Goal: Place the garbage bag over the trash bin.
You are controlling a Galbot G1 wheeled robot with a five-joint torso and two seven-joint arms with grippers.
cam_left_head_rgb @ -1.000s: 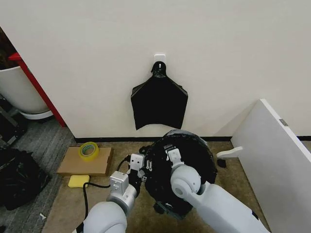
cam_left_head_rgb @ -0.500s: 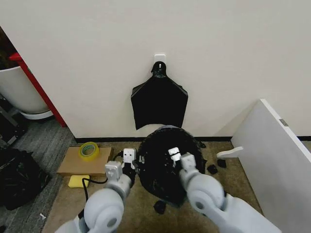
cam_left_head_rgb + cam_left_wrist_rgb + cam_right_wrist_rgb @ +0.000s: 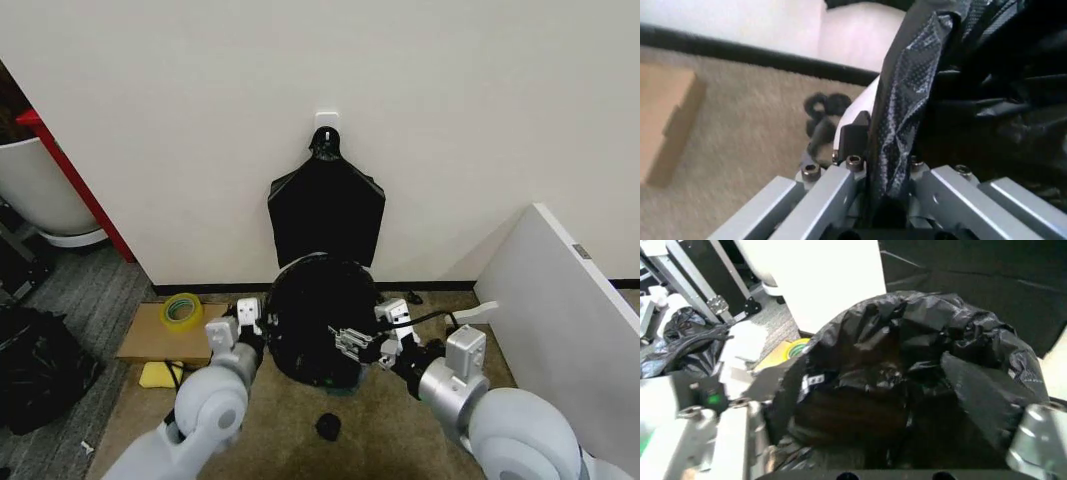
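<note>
Garbage bag (image 3: 318,315) sits draped over the trash bin (image 3: 863,102) on the floor below the wall. Left gripper (image 3: 247,322) jaws clamped on the bag's left rim fold; right gripper (image 3: 392,326) at right rim, jaw state unclear. Bag lies between both, equally near.

Both arms: rounded pale grey shells, white blocks at wrists, black cables. Left gripper (image 3: 870,172): silver metal fingers (image 3: 823,192), dark hex screws. Right gripper (image 3: 352,346): silver metal.
</note>
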